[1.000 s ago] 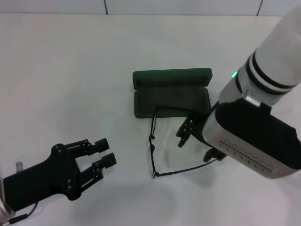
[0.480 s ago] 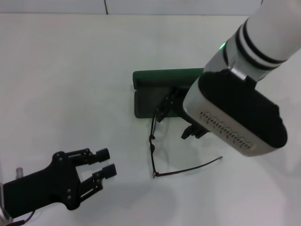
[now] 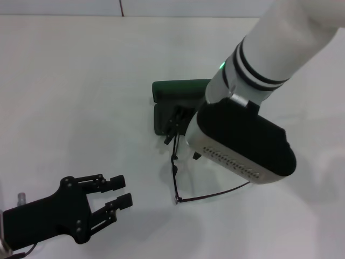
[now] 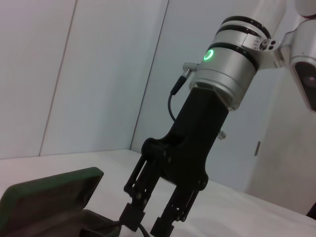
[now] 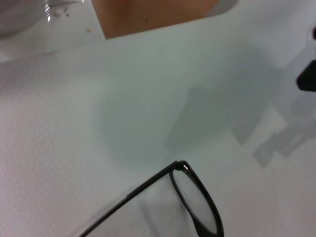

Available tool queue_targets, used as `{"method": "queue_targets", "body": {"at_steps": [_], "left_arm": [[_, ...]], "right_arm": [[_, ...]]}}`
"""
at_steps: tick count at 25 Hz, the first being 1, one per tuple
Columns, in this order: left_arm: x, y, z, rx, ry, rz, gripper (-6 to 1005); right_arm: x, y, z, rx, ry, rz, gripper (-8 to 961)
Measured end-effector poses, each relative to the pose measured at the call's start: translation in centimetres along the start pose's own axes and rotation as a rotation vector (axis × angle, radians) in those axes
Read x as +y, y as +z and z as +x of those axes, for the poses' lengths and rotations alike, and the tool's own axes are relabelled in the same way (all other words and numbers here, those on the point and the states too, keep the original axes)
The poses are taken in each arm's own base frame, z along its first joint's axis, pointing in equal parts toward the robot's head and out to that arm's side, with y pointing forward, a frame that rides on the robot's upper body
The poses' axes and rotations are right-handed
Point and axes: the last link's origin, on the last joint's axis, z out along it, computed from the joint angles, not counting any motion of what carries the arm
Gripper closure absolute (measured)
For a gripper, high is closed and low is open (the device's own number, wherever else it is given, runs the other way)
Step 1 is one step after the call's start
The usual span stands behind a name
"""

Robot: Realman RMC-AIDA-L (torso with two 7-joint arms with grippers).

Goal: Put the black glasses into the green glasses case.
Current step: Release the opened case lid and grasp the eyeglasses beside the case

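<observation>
A plain white table [image 3: 81, 81] is observed. The thin black wire-frame glasses [image 3: 174, 171] lie just before the open dark green hinged case [image 3: 175, 94]. The right gripper [image 3: 180, 135], fingers apart, is positioned over the frame's far end; the left gripper [image 3: 116, 192] is parked open.

From my head view, the right arm's housing covers the right part of the green glasses case [image 3: 175, 91]; I see about its left half. It also hides part of the black glasses [image 3: 174, 168], including one temple's far end. I cannot tell whether the right gripper [image 4: 153, 223] touches the frame, as its fingertips sit at the left wrist picture's lower edge. The right wrist picture cuts off one lens and the temple.
</observation>
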Motion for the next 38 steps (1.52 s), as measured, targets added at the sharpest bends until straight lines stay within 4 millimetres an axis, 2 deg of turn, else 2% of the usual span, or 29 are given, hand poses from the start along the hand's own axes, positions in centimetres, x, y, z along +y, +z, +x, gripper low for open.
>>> {"method": "queue_targets", "body": {"at_steps": [7, 16, 38], "left_arm": [[-0.4, 0.7, 0.3, 0.004, 0.011, -0.009, 635], [-0.8, 1.8, 0.1, 0.008, -0.008, -0.005, 635], [-0.7, 2.2, -0.5, 0.005, -0.043, 0.008, 635]], "right_arm": [[0.0, 2.0, -0.3, 0.018, -0.076, -0.038, 367], [0.6, 3.0, -0.3, 0.019, -0.146, -0.066, 367], [-1.1, 3.7, -0.5, -0.003, -0.198, -0.013, 380]]}}
